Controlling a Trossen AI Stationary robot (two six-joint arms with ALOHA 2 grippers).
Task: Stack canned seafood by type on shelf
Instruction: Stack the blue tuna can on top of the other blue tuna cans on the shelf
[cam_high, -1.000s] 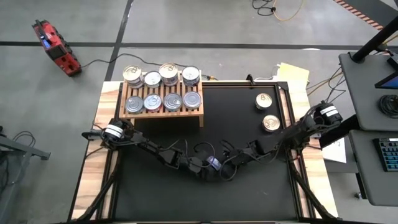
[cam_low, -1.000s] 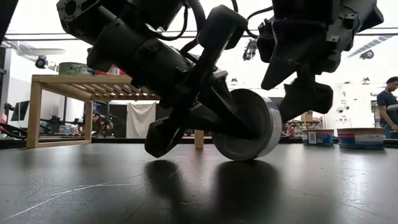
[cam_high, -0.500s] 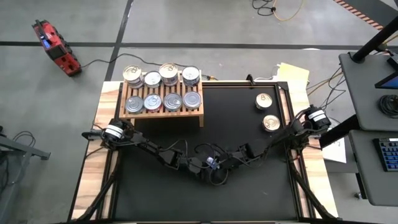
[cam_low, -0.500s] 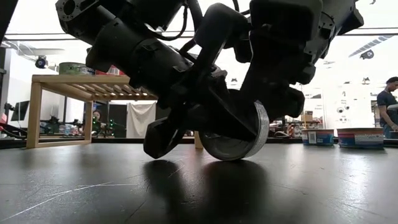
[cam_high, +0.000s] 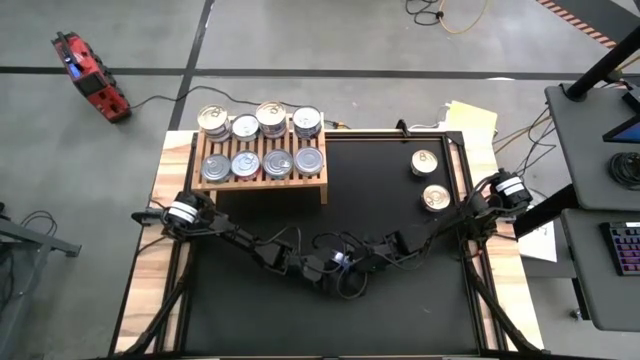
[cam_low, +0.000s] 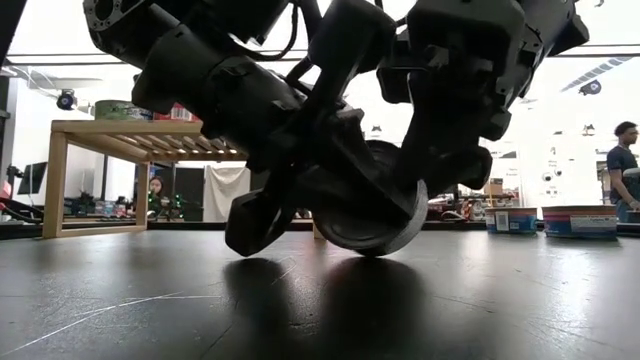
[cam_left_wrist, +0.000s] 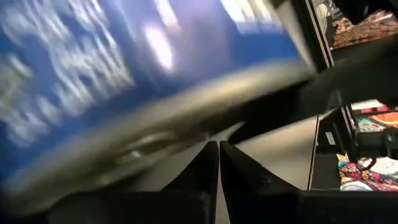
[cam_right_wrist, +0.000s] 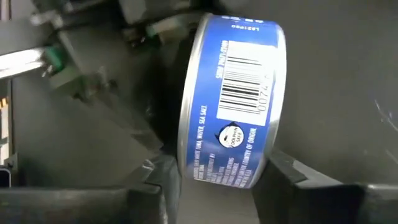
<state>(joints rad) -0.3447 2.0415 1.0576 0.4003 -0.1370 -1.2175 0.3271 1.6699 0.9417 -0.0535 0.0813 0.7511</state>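
- One blue-labelled can (cam_right_wrist: 233, 99) sits on edge between my two tools, low over the tabletop (cam_low: 480, 300).
- My right tool (cam_right_wrist: 217, 171), wide a second ago, now closes around its rim.
- My left tool (cam_left_wrist: 217, 180) stays clenched beside it.
- Handover likely; shelf (cam_high: 262, 178) well beyond.

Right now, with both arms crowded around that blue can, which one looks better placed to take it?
Probably the right. The right gripper has a finger on each side of the blue can, which stands on edge on the black mat. The left gripper is shut, only pressing against it.
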